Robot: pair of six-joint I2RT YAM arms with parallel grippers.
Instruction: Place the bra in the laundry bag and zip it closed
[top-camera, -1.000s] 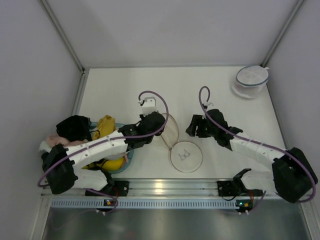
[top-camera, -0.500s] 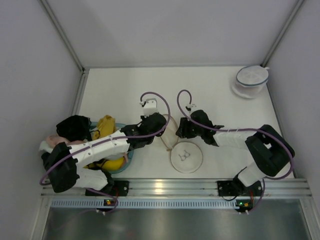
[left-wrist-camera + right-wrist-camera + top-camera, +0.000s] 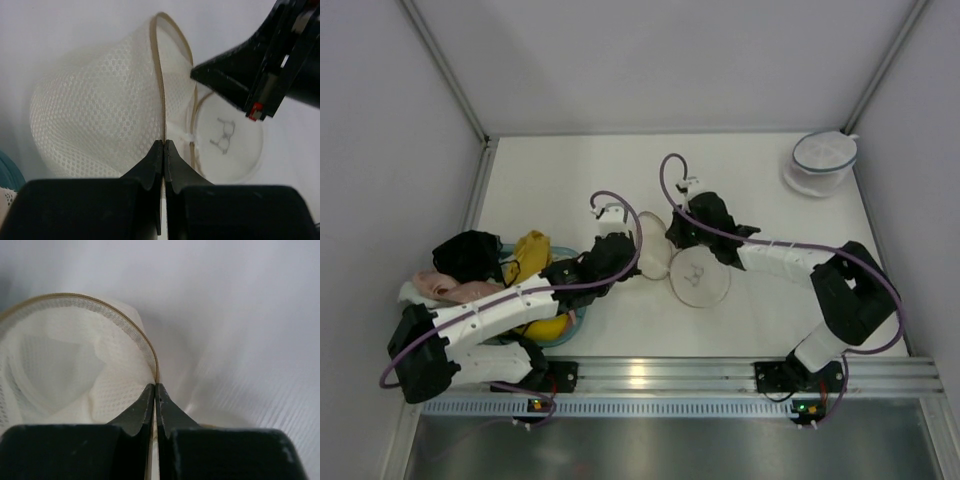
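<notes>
Down at the near left of the table, the mustard-yellow bra lies bunched in a blue basin, partly under the left arm. It is outside the laundry bag and well apart from it. A black garment and a pink one are heaped against the basin's left side.

Further in, near the middle of the table, the left gripper has its fingers pressed together on the bag's tan zip rim. The thin band runs straight up from between the tips. The bag's mesh cup is lifted on edge and bulges away to the left of that rim. Its flat lid, with the small dark mark, lies on the table just to the right.

Just beyond the lid, the right gripper comes in from the other side. Its fingers are likewise closed tight on the rim, which curves up and away from them, with white mesh sagging inside the hoop. Both grippers pinch the same raised half, one at each side.

Off in the far right corner sits a second round bag with a blue rim.
</notes>
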